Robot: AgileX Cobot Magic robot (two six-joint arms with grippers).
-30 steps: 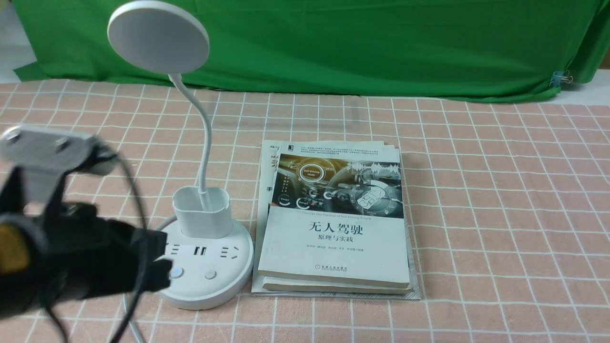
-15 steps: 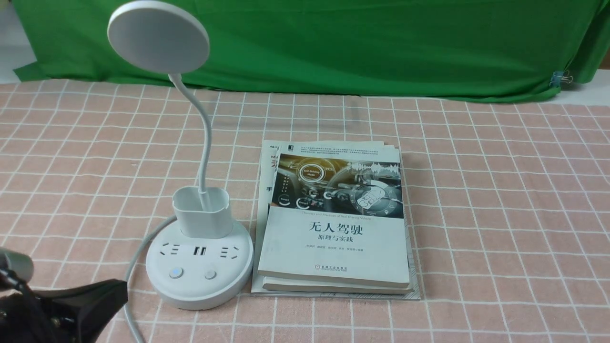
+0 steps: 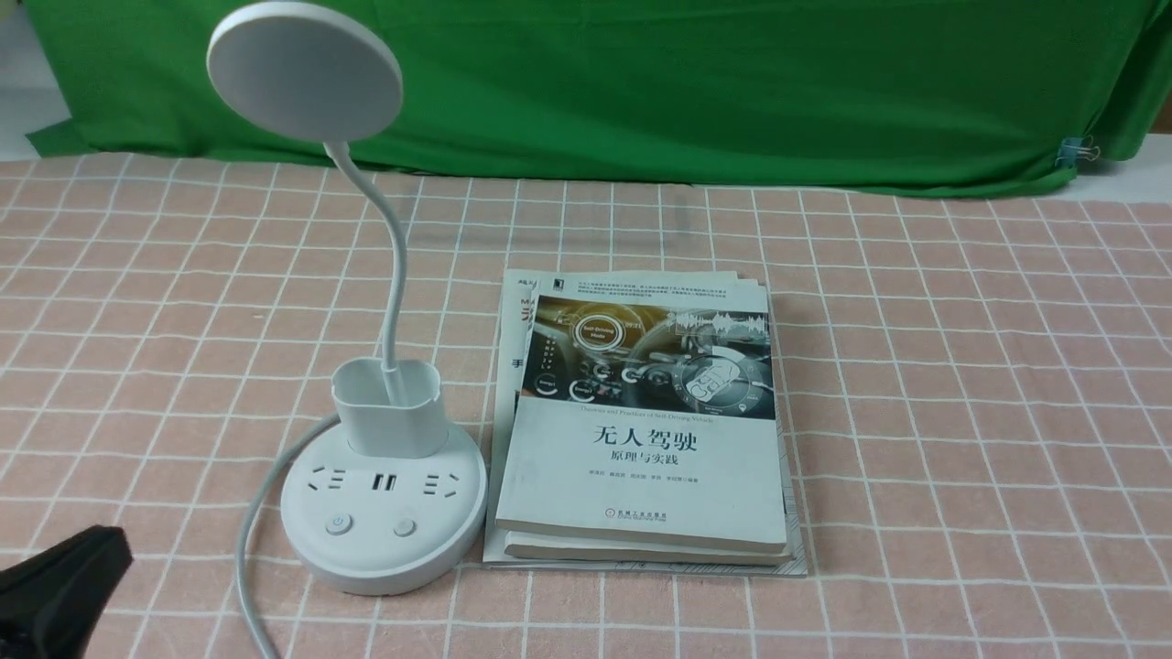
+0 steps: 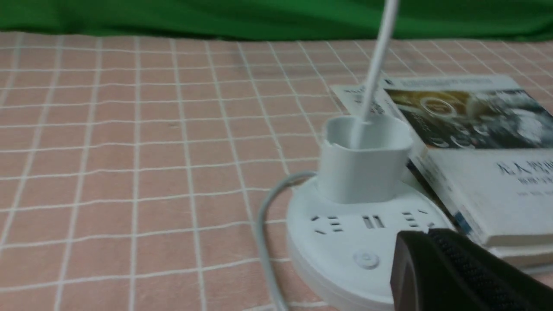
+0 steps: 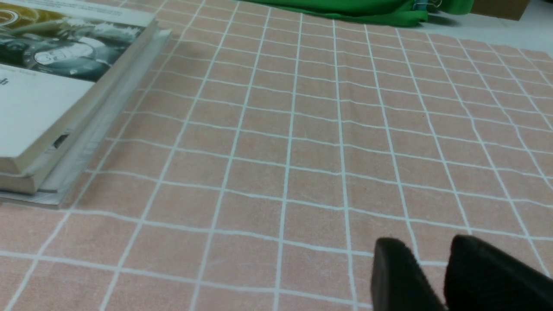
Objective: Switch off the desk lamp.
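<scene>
The white desk lamp stands left of centre: round disc head (image 3: 304, 69), bendy neck, cup holder (image 3: 389, 407), and round base (image 3: 366, 558) with sockets and two buttons. The left button (image 3: 338, 524) shows no glow. My left gripper (image 3: 96, 549) is low at the near left, clear of the base, and its jaws are shut and empty. In the left wrist view it (image 4: 427, 233) sits in front of the base (image 4: 341, 242), beside the left button (image 4: 366, 260). My right gripper (image 5: 432, 248) hangs over bare cloth with its jaws slightly apart and empty.
A stack of books (image 3: 641, 430) lies just right of the lamp base and also shows in the right wrist view (image 5: 47, 86). The lamp's white cord (image 3: 252, 531) runs off the near edge. A green backdrop (image 3: 687, 82) closes the far side of the pink checked cloth.
My left arm has pulled back from the lamp base toward the near left corner. The left button's blue glow has gone out.
</scene>
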